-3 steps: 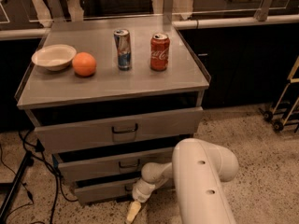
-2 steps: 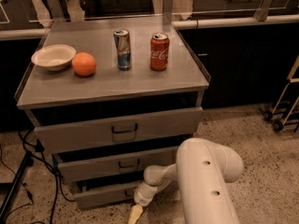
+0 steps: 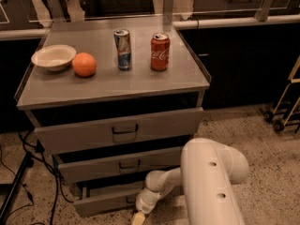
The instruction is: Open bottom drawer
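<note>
The bottom drawer (image 3: pixel 105 200) is the slimmest grey front, lowest of three in the metal cabinet (image 3: pixel 112 86). It stands pulled out a little, with a dark gap above it. Its small dark handle (image 3: pixel 131 199) is partly hidden behind my wrist. My gripper (image 3: pixel 138 218) is at the bottom edge of the view, just in front of and below the drawer's middle, with its tan tip showing. My white arm (image 3: pixel 211 182) reaches in from the lower right.
On the cabinet top stand a white bowl (image 3: pixel 53 56), an orange (image 3: pixel 84 64), a blue can (image 3: pixel 123 49) and a red cola can (image 3: pixel 160 51). The top drawer (image 3: pixel 122 130) and middle drawer (image 3: pixel 124 164) also stand slightly out. Cables and a tripod leg (image 3: pixel 18 182) lie at left. A cart (image 3: pixel 286 111) stands at right.
The bottom drawer front has slid outward, toward the camera. My gripper and wrist have moved back with it. The things on top have not moved.
</note>
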### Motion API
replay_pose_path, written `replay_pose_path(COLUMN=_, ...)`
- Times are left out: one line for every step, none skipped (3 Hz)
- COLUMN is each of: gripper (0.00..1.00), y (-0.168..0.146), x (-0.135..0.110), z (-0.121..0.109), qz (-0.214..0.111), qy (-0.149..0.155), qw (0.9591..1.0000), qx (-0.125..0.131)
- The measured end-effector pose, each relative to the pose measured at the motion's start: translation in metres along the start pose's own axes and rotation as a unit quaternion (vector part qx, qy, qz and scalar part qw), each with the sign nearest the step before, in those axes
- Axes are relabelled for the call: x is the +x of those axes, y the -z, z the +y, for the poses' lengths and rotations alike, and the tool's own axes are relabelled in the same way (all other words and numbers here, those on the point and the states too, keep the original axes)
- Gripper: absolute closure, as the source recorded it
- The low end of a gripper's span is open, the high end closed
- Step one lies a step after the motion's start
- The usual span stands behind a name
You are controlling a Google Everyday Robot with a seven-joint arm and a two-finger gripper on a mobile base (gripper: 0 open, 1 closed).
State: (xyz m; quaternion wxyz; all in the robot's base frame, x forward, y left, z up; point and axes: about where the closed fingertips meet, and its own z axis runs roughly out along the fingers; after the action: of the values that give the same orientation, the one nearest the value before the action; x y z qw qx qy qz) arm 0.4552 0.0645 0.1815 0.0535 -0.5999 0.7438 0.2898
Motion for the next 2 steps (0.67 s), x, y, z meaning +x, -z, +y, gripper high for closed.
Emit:
replay_pose_path(gripper=0.0, y=0.002, x=0.015, z=0.029, qz=0.002, qy=-0.014, qw=0.9998, qx=-0.012)
replay_pose_path(gripper=0.0, y=0.002, x=0.028, z=0.057, qz=0.005, qy=-0.026, qw=0.9993, qx=-0.027)
